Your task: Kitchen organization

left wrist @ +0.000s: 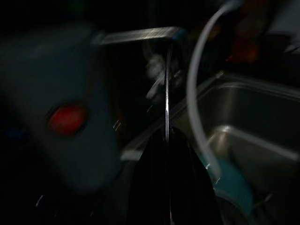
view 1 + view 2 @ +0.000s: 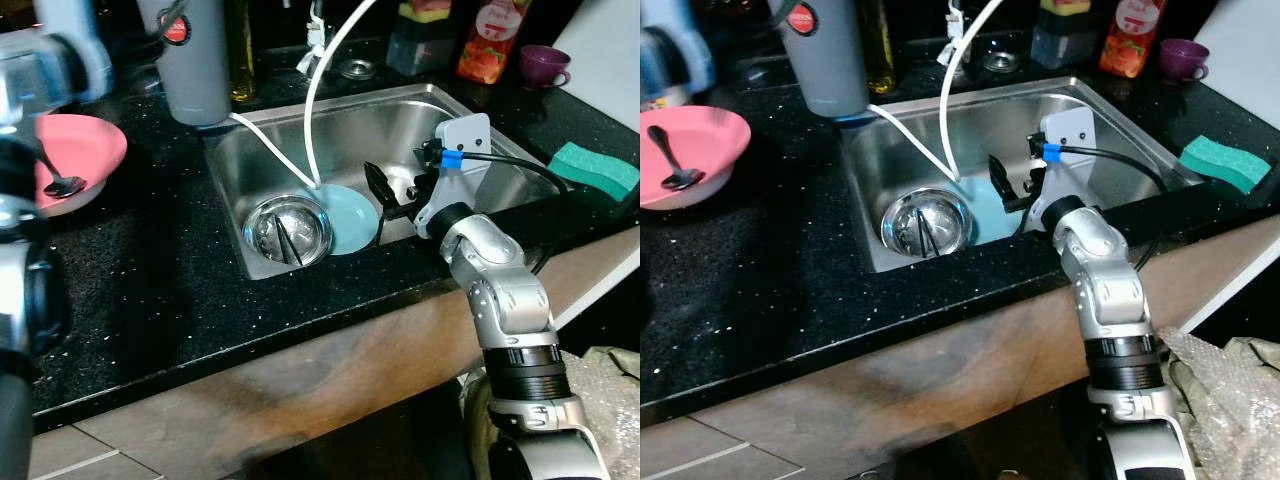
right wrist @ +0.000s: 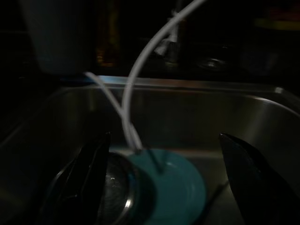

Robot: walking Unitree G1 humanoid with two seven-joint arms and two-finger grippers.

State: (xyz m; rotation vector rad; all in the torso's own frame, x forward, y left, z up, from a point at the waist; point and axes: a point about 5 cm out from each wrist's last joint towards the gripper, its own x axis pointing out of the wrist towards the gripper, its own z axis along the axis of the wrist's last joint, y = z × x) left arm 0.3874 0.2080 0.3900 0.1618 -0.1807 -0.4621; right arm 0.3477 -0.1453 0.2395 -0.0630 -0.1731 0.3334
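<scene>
Our right end effector (image 2: 1006,186) hangs inside the sink (image 2: 1110,120), fingers spread wide and empty, above the teal plate (image 3: 176,187). At its nine o'clock sits the steel bowl (image 2: 925,222). We cannot tell our left end effector's (image 1: 171,187) opening.

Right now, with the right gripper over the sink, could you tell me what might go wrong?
The open right gripper hangs over the teal plate, which lies against the steel bowl; closing on the plate could push it against the bowl and make it slip.
Two white hoses end at the plate; the fingers might snag one.
The left gripper appears to hold a thin metal utensil near the grey kettle; a swing could knock it.
</scene>
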